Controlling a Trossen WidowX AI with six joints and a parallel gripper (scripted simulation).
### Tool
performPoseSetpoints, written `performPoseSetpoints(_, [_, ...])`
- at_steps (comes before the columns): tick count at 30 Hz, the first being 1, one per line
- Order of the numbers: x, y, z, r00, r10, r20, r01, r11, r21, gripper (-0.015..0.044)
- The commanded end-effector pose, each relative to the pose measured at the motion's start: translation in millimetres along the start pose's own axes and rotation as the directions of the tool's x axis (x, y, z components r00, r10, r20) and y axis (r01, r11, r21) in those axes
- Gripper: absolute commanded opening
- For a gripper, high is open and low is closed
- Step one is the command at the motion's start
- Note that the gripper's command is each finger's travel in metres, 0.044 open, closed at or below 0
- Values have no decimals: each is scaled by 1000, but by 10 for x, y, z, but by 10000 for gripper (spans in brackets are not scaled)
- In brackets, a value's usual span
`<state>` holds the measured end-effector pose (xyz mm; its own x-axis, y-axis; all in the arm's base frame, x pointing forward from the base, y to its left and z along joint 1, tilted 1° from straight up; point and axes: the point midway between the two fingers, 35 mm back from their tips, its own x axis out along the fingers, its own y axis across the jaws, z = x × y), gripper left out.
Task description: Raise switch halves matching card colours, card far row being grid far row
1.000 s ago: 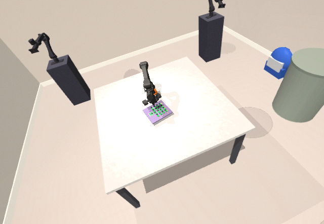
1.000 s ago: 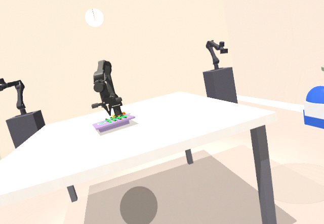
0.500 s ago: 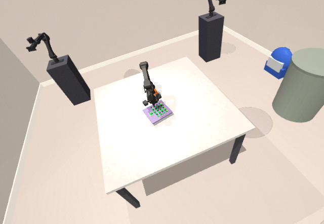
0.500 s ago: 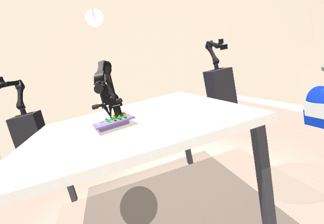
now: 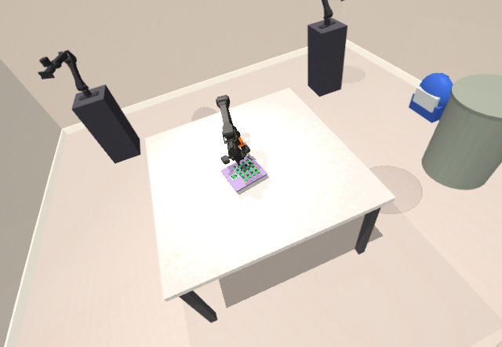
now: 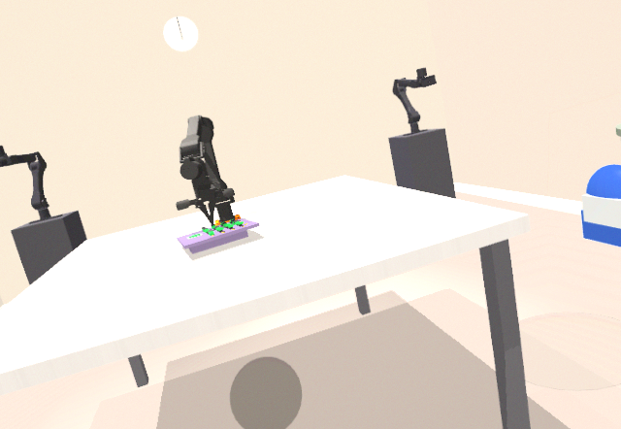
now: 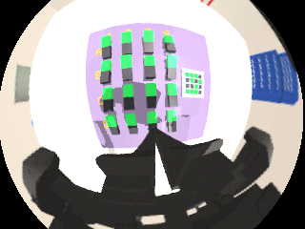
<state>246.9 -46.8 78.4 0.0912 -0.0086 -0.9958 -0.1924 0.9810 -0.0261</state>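
The purple panel [image 5: 236, 186] [image 6: 220, 242] [image 7: 195, 43] carries a four-by-four grid of rocker switches, each green on the far half and dark grey on the near half. The card [image 5: 234, 176] [image 6: 194, 236] [image 7: 193, 83] lies right of the grid in the wrist view, with small green and dark squares. My gripper [image 5: 238, 162] [image 6: 212, 224] [image 7: 153, 131] is shut and empty. Its tip is at the near row's third switch [image 7: 152, 117], covering its dark near half. Contact and most raised ends are too small to tell.
The white table [image 5: 283, 213] [image 6: 301, 264] surrounds the panel. Yellow labels run along the grid's left and far sides in the wrist view. Two other arms stand on dark pedestals [image 5: 107, 128] [image 5: 326, 59] beyond the table.
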Motion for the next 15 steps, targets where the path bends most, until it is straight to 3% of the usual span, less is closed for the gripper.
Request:
performPoseSetpoints(1, [10,6,4,1000,4,2,-4,1000,-4,0])
performPoseSetpoints(15, [29,6,3,1000,4,2,-4,1000,-4,0])
